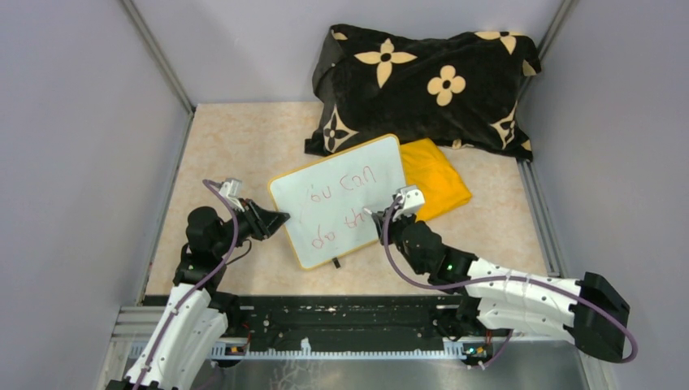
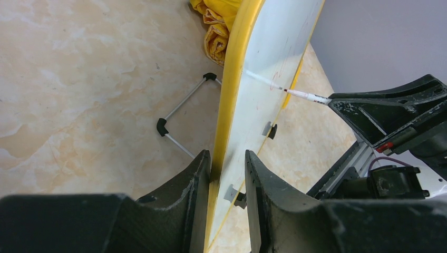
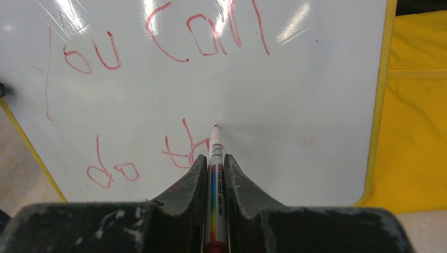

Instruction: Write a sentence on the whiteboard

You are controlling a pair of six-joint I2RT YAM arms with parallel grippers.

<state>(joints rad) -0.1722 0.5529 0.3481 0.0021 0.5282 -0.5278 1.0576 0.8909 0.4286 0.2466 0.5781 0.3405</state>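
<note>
The whiteboard lies tilted in the middle of the table, white with a yellow rim. My left gripper is shut on its left edge; in the left wrist view the fingers straddle the yellow rim of the whiteboard. The sentence is red handwriting in two lines, reading "you can" over "do th". My right gripper is shut on a white marker. The marker's tip touches the whiteboard just right of the "th". The left wrist view shows the marker meeting the board.
A black pillow with cream flowers lies at the back. A folded yellow cloth sits under the board's right side. A thin wire stand with black ends lies on the beige tabletop beneath the board. Grey walls close both sides.
</note>
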